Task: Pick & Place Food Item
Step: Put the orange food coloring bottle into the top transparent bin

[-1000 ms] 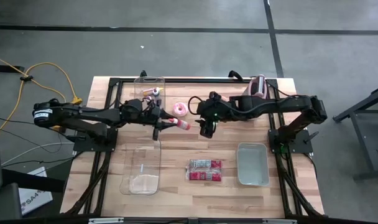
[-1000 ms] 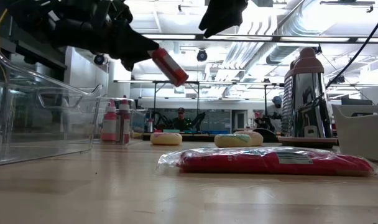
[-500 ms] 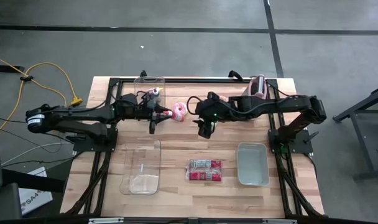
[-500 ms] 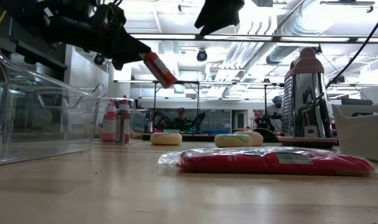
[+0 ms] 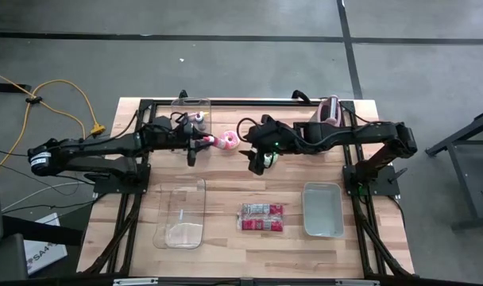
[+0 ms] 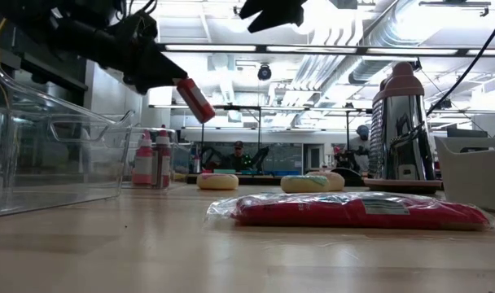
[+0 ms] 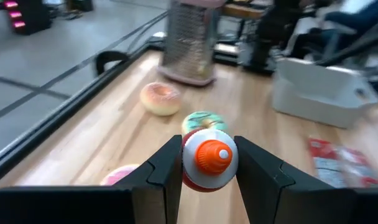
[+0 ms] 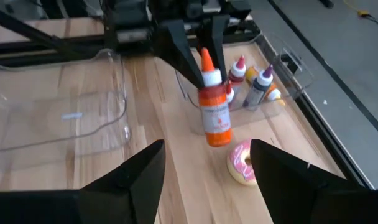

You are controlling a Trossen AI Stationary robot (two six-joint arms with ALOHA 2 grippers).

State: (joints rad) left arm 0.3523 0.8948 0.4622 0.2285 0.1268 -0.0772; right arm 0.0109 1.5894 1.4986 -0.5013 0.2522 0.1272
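Note:
A sauce bottle (image 5: 213,141) with an orange nozzle cap, a white shoulder and an orange-red body hangs in the air over the middle of the table's far half. My left gripper (image 5: 200,144) is shut on it. In the low view the bottle (image 6: 196,99) slopes down out of that gripper (image 6: 154,69). My right gripper (image 5: 256,161) hovers open a little to the bottle's right, high above the table and facing it, with nothing between its fingers (image 8: 145,174). A pink donut (image 5: 229,141) lies on the wood just beyond the bottle's base. My left gripper pinches the bottle's white upper part (image 8: 209,79), just below the cap, between its two fingers (image 8: 184,55). The fingers come nearly level from the table's left and lie along the bottle. The cap (image 7: 212,155) points back at the wrist. The base sticks out ahead, tilted down and lifted clear.
A clear bin (image 5: 191,110) with small bottles stands at the far edge, and a second clear bin (image 5: 180,214) at the near left. A red packet (image 5: 261,217) and a grey tub (image 5: 322,209) lie near right, a grater (image 5: 329,111) far right. More donuts (image 7: 161,98) lie beyond.
My left gripper has carried the bottle toward the table's far edge and somewhat to the left, staying shut on it. The bottle has kept its downward slope and stayed clear of the table. My right gripper has tipped upward a little.

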